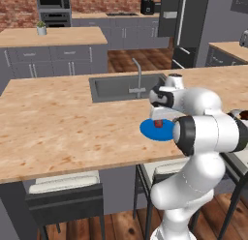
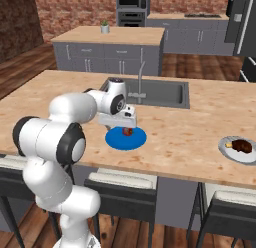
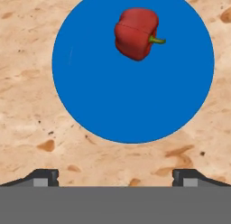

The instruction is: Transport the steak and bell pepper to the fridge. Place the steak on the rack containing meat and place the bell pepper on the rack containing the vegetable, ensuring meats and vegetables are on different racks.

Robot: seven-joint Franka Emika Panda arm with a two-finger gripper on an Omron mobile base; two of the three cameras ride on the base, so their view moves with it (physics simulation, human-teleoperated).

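The red bell pepper [image 3: 135, 33] lies on its side on a blue plate [image 3: 113, 101] on the wooden counter. My gripper [image 3: 115, 178] hovers open just above the plate's near rim, with nothing between its fingers. From the base, the hand [image 1: 161, 112] hangs over the bell pepper [image 1: 158, 123] and the blue plate [image 1: 149, 131]. The right base view has the gripper [image 2: 123, 124] just above the bell pepper [image 2: 129, 131]. The dark steak [image 2: 242, 145] rests on a grey plate [image 2: 235, 152] at the counter's right end. The dark grey fridge [image 1: 186, 26] stands open across the room.
A sink [image 1: 121, 87] with a tall faucet [image 1: 138, 74] is set into the counter just behind the blue plate. Stools [image 1: 65, 188] stand under the counter's near edge. A second island [image 1: 48, 38] with a small potted plant [image 1: 41, 28] lies beyond.
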